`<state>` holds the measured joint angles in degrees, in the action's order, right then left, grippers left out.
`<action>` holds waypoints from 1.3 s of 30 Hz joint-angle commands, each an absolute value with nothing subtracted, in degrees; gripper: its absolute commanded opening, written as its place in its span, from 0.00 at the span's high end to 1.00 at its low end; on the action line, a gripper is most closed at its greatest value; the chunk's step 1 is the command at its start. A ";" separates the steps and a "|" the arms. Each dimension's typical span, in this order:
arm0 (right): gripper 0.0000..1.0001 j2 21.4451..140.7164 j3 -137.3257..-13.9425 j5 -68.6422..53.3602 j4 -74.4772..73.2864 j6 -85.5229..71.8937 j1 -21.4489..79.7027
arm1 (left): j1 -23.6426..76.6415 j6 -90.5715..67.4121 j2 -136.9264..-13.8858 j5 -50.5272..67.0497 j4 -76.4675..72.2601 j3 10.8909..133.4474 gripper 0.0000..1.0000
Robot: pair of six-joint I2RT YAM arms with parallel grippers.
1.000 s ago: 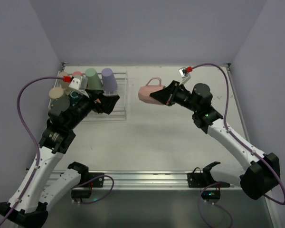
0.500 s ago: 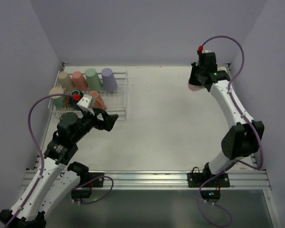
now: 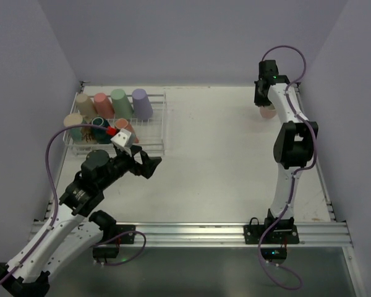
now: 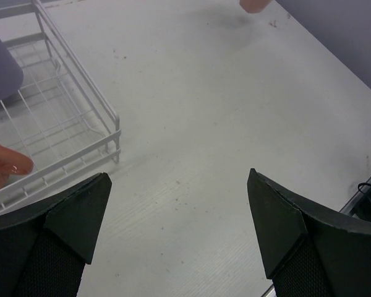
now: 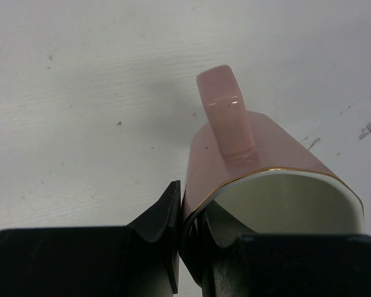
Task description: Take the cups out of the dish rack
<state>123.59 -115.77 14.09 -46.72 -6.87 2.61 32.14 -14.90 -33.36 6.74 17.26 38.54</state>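
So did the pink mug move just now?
Yes. The pink mug, pinched by the right gripper, went right, away from the dish rack, toward the table's far right edge.

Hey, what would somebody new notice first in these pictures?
The pink mug at the far right of the table, its rim pinched by the right arm's fingers. Next, the dish rack at far left, holding a cluster of pastel cups, with the left arm's fingers spread open over bare table beside it.
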 commanded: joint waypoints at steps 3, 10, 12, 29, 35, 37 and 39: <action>1.00 127.34 -124.44 12.50 -46.67 -2.90 0.88 | 32.96 -12.83 -34.80 4.40 15.64 39.20 0.00; 1.00 129.81 -127.18 9.06 -48.34 -1.58 0.35 | 32.78 -12.57 -36.56 3.61 15.56 39.55 0.00; 1.00 129.81 -126.74 7.48 -48.69 -1.84 0.26 | 32.78 -12.57 -37.26 3.69 15.56 39.64 0.00; 0.64 131.40 -128.23 4.57 -47.55 -2.46 -2.20 | 30.85 -12.83 -40.34 3.69 15.29 39.73 0.00; 0.40 131.05 -128.24 5.27 -47.20 -2.63 -2.20 | 29.80 -13.01 -41.13 3.17 15.29 39.73 0.00; 0.26 128.17 -126.75 5.28 -44.67 -2.99 -2.20 | 29.53 -12.92 -41.22 1.59 15.21 39.81 0.00; 0.17 125.61 -125.16 5.10 -43.25 -3.60 -2.20 | 29.36 -13.18 -41.40 0.44 15.21 39.99 0.00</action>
